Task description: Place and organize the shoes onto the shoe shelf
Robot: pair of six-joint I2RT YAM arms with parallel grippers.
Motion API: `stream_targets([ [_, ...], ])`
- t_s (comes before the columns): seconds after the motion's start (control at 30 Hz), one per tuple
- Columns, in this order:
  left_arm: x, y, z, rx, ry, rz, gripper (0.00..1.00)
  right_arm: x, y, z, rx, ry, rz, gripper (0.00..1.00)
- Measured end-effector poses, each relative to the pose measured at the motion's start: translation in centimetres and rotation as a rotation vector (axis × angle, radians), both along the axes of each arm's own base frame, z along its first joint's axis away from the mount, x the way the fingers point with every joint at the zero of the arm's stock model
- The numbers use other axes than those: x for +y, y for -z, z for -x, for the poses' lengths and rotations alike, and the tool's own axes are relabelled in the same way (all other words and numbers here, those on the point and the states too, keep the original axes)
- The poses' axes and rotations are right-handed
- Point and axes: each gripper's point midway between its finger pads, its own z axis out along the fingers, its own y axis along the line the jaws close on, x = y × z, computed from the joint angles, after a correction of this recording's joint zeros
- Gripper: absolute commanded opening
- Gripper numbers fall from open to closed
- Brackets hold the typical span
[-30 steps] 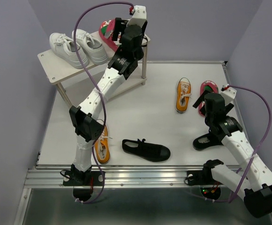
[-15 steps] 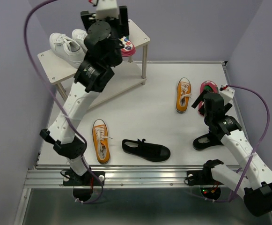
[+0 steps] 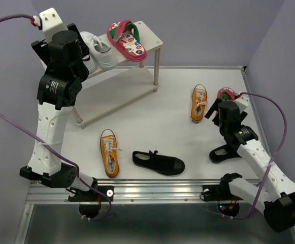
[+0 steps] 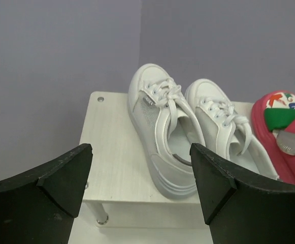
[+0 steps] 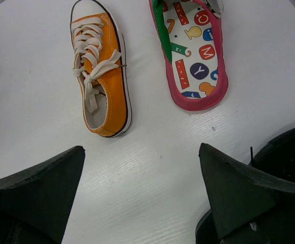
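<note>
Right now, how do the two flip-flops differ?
Place: the shelf flip-flop lies on the top board of the shelf, beside the white sneakers; the table flip-flop lies on the table, beside an orange sneaker.
View: from above the shelf flip-flop shows whole; the table flip-flop is half hidden by the right arm.
Both: red rim, green strap, printed insole up.

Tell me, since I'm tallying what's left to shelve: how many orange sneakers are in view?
2. One orange sneaker lies near-left on the table; the other orange sneaker lies right, beside the red flip-flop.
</note>
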Motion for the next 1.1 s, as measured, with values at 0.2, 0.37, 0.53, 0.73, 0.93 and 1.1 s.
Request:
stream_targets([
  [0.2, -0.5, 3.7, -1.5, 0.115, 0.025, 0.000, 0.92, 0.1, 0.1, 0.0, 0.003, -0.016, 0.006, 1.00],
  [0.37, -0.9, 6.3, -3.4, 0.183, 0.045, -0.001, 0.94, 0.1, 0.9, 0.1, 0.014, -0.019, 0.014, 1.00],
  [0.53, -0.7, 7.5, -5.5, 0.199, 0.047, 0.010, 0.95, 0.1, 1.1, 0.1, 0.015, -0.020, 0.014, 1.00],
  [0.73, -0.5, 8.0, -6.9, 0.190, 0.034, 0.020, 0.95, 0.1, 1.1, 0.1, 0.015, -0.020, 0.014, 1.00],
  [0.93, -1.0, 8.2, -7.2, 0.180, 0.061, 0.030, 0.95, 0.1, 1.1, 0.1, 0.014, -0.020, 0.013, 1.00],
  [1.1, -1.1, 8.1, -6.9, 0.156, 0.092, 0.034, 0.95, 0.1, 1.1, 0.1, 0.017, -0.021, 0.014, 1.00],
])
